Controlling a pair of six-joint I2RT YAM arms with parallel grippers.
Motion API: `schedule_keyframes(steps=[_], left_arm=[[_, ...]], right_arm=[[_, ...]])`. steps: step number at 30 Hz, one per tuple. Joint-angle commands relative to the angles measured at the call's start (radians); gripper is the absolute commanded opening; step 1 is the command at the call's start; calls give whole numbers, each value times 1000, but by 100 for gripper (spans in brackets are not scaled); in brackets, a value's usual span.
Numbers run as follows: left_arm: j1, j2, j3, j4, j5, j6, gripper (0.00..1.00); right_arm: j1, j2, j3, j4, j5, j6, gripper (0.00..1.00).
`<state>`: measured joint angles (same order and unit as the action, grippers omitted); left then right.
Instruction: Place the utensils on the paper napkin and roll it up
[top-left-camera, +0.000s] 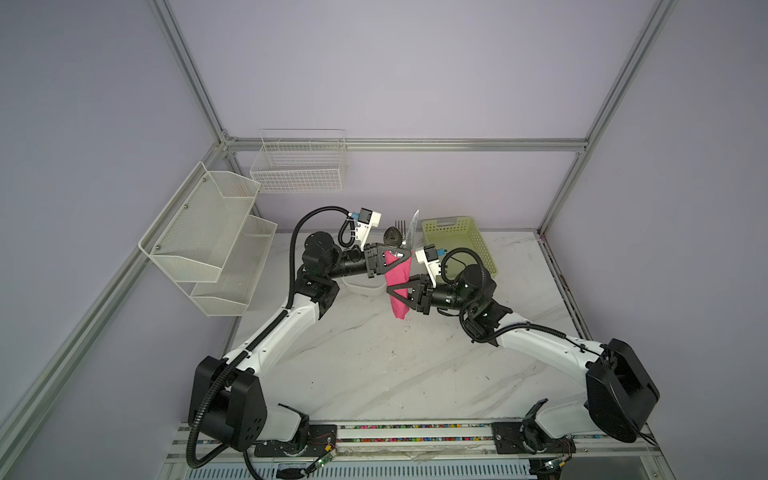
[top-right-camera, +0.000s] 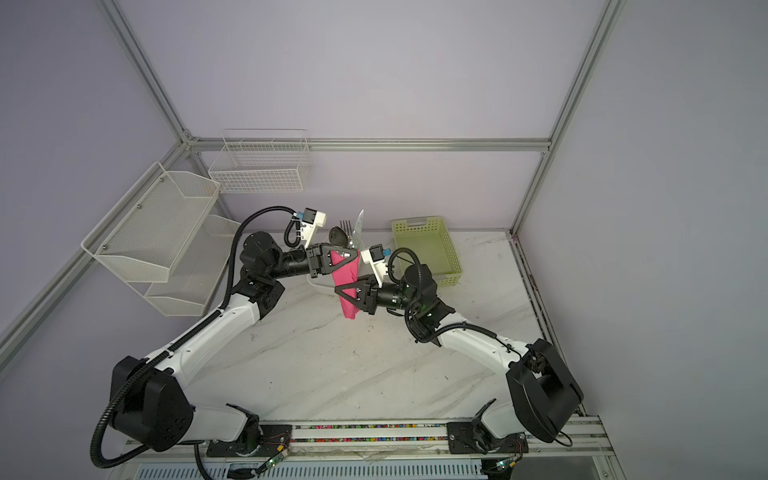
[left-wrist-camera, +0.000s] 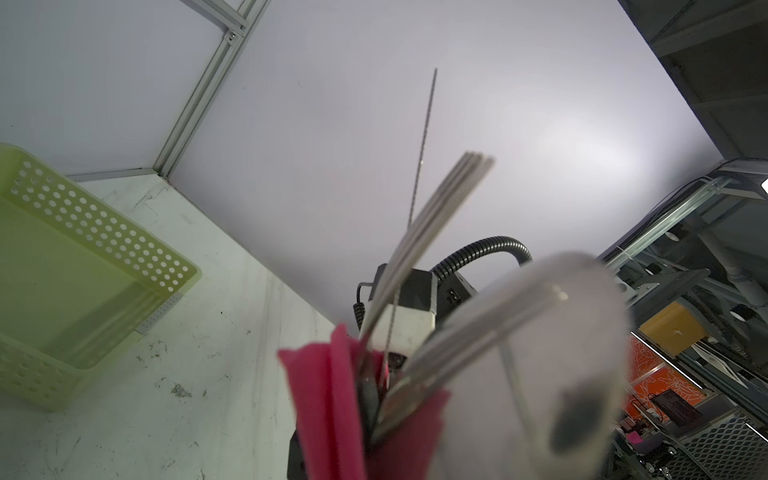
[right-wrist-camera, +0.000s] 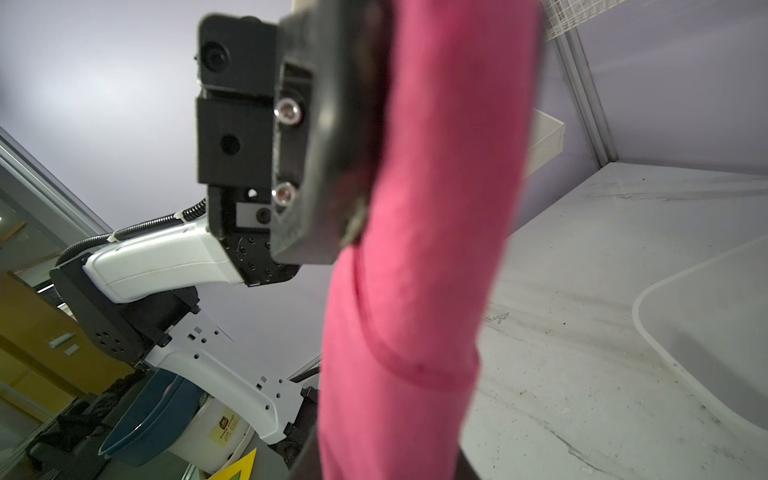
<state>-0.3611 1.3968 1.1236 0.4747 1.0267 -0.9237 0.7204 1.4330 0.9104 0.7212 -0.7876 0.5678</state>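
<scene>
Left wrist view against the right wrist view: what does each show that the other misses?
Only left wrist: the fork, spoon and a knife edge poking out of the pink napkin, plus the green basket. Only right wrist: the napkin's wrapped side with its seam, the left gripper's fingers pressed on it, a white tray. Both: that napkin and the marble table.

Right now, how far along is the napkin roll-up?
Done: the paper napkin is already rolled around the utensils, heads poking out the top. In hand: the left gripper has its jaws shut on the roll's upper part, off the table; the right gripper brackets the lower part, grip unclear. Left: apparently only setting it down.
</scene>
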Motion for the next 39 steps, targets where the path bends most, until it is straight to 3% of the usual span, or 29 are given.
schedule_keyframes(steps=[1, 3, 6, 13, 16, 24, 28, 33, 39], left_arm=[[-12, -2, 77, 111, -44, 28, 0], [-12, -5, 84, 109, -46, 29, 0], [-9, -17, 94, 81, -53, 46, 11], [-2, -66, 102, -5, -67, 104, 52], [0, -84, 101, -26, -67, 119, 61], [1, -129, 31, 34, -34, 113, 69], [-6, -118, 10, 83, -2, 86, 73], [-42, -93, 38, 97, 31, 100, 78], [-96, -42, 100, 97, 84, 102, 79]], right_arm=[[19, -21, 30, 48, -55, 25, 9], [16, -29, 27, 48, -48, 24, 6], [5, -48, 24, 48, -34, 23, 1], [-43, -107, 19, 46, -25, 20, 0], [-62, -120, 26, 37, -29, 14, 0], [-102, -147, 64, 37, -51, -12, 0], [-103, -141, 103, 44, -138, -40, 0], [-102, -129, 138, 46, -241, -60, 0], [-103, -121, 151, 47, -265, -64, 0]])
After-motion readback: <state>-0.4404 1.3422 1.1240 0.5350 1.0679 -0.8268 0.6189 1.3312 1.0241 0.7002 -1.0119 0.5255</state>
